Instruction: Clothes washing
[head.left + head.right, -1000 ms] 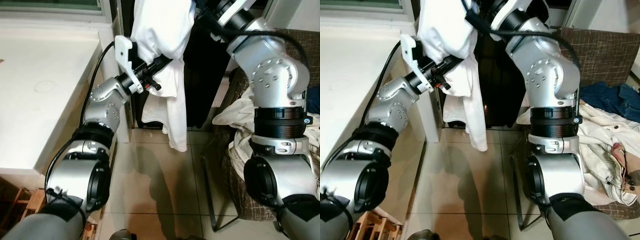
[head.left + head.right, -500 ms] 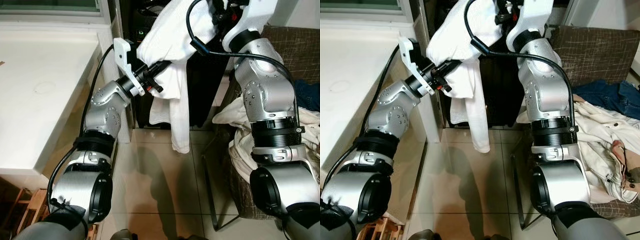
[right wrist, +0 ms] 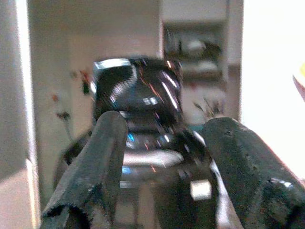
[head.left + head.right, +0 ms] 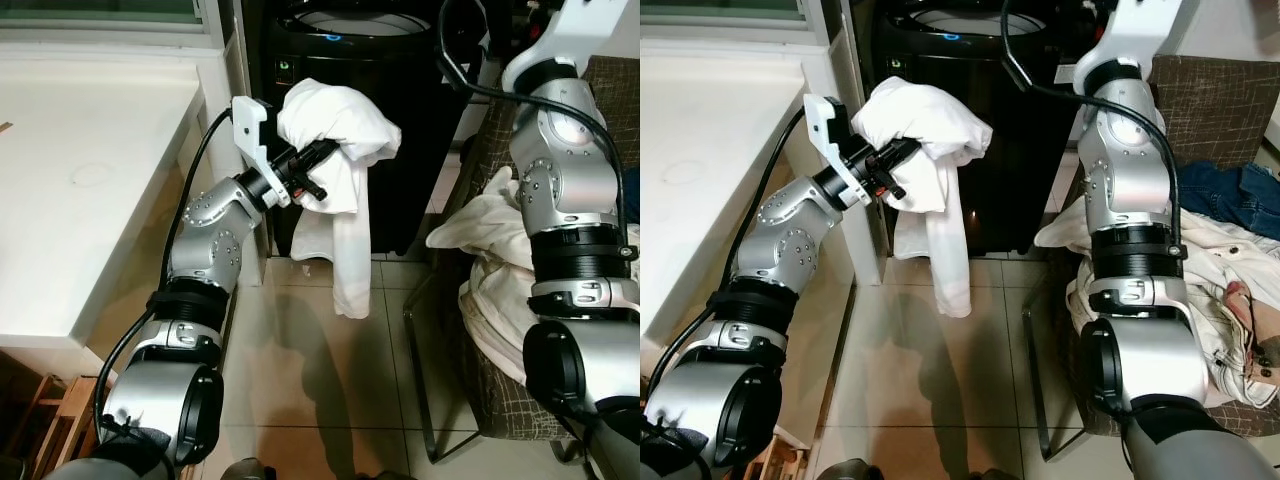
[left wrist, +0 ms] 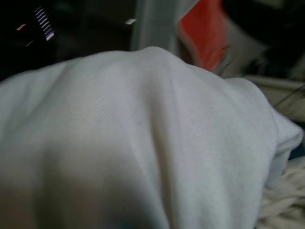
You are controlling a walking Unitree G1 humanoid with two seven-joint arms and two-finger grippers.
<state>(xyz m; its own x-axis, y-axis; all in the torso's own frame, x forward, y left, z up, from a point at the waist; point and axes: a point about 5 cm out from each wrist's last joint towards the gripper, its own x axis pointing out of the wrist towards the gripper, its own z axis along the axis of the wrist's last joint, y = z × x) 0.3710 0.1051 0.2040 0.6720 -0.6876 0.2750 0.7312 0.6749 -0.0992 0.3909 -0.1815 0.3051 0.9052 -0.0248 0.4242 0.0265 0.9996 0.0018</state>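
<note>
My left gripper (image 4: 322, 152) pinches the white shirt (image 4: 340, 190), which hangs down below it. My right gripper (image 3: 164, 176) is spread apart, holding nothing.

I can read no text, label, brand name, number or sign in any view. The black washing machine (image 4: 370, 60) carries small lit indicators on its top panel: a blue one at the rim of the lid and a green one at the front corner nearest the counter (image 4: 90, 170). Neither resolves into characters. In the left wrist view, a group of short white stripes and an orange mark appear on a dark surface beyond the white garment (image 5: 124, 143); I cannot make them out as writing.
</note>
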